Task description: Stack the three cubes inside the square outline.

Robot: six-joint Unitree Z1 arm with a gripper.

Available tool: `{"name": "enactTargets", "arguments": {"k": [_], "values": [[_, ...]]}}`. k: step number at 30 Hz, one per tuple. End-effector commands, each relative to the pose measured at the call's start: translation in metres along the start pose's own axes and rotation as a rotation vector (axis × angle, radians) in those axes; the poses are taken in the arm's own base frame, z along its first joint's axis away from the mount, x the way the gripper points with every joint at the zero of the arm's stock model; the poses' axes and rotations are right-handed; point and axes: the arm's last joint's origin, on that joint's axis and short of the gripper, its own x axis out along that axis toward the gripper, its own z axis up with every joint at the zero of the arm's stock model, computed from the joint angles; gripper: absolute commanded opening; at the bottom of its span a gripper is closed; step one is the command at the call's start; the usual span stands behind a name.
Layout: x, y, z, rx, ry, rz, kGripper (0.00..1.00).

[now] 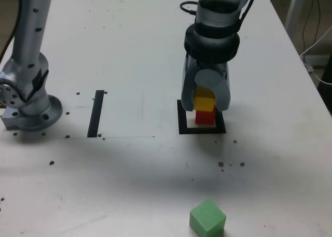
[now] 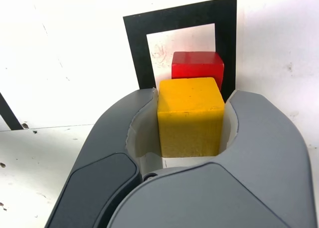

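In the exterior view, the claw (image 1: pixel 205 96) pinches the yellow cube (image 1: pixel 204 99) above the red cube (image 1: pixel 205 117), inside the square outline (image 1: pixel 225 124); the green cube (image 1: pixel 207 219) sits well apart from it. In the wrist view, red peeks past the claw's load; releasing off-centre could topple yellow.

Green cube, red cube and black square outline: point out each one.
Green cube (image 1: pixel 207 218): exterior view, on its middle.
Red cube (image 2: pixel 197 64): wrist view, its visible upper part.
Black square outline (image 1: pixel 183 124): exterior view, left side.
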Motion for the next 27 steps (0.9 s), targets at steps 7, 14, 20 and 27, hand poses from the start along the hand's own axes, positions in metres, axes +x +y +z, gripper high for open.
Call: {"name": "enactTargets", "arguments": {"k": [7,14,20,27], "values": [[0.0037,0.0037,0.0033,0.001,0.011,0.002,0.37],[0.0052,0.0055,0.0064,0.006,0.008,0.005,0.37],[0.0044,0.0076,0.0063,0.008,0.004,0.015,0.37],[0.0049,0.0079,0.0072,0.007,0.001,0.021,0.37]]}}
